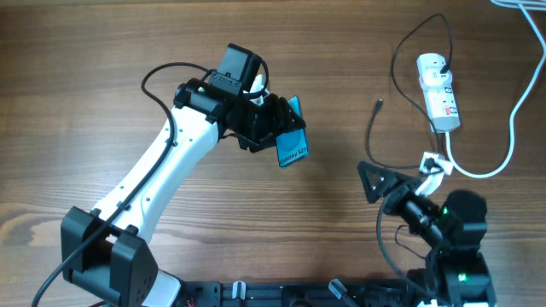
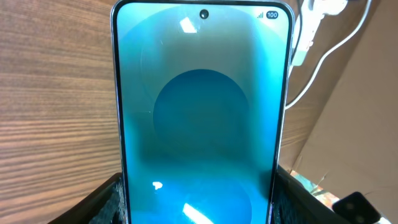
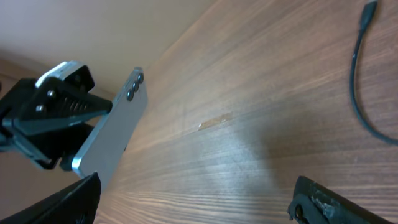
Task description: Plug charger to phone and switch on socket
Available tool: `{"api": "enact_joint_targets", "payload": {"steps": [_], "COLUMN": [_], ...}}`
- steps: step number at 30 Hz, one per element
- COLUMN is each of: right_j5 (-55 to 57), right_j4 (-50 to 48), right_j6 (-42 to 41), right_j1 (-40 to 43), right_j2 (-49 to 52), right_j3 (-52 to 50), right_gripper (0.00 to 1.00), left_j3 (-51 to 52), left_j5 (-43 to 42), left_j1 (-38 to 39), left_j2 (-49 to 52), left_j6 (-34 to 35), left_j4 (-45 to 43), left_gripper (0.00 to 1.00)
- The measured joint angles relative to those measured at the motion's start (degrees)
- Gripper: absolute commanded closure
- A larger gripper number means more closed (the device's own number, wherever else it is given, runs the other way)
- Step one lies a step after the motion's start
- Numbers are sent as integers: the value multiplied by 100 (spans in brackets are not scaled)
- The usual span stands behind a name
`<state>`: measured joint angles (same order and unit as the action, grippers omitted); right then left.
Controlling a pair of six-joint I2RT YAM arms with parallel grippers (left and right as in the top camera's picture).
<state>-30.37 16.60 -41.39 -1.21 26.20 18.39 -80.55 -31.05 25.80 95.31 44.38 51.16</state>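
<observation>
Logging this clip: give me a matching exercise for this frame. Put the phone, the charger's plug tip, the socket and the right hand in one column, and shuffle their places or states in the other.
Things:
1. phone
2. charger plug tip
3. socket
4. right hand

Places or states:
A. open, holding nothing
B. lying loose on the table, plugged into nothing
C. gripped by the left hand
D. at the top right of the overhead view, with a thick white lead attached

Pairs: 1-C, 2-B, 3-D, 4-A

phone (image 2: 199, 124) screen cyan-blue, back silver; charger (image 3: 354, 65) black; socket (image 1: 438, 89) white, red-marked; table (image 1: 85, 51) brown woodgrain
</observation>
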Motion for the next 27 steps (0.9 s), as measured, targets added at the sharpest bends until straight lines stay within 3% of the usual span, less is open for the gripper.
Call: {"api": "enact_joint_targets", "payload": {"steps": [6, 18, 27], "right_j5": [-247, -352, -874], "right_j4": [2, -308, -1923], "right_j6": [229, 273, 643], "right_j1": [0, 0, -304], "right_j2": [1368, 2221, 2758], "right_j3": [485, 487, 505], "right_gripper": [1, 0, 1], "left_j3": [0, 0, 0], "left_j5": [101, 866, 1246], "left_j1": [0, 0, 0], "left_j2": [0, 0, -2], "left_j6": [136, 542, 922], "left_j4": [-146, -262, -380], "left_gripper": [76, 78, 80]}}
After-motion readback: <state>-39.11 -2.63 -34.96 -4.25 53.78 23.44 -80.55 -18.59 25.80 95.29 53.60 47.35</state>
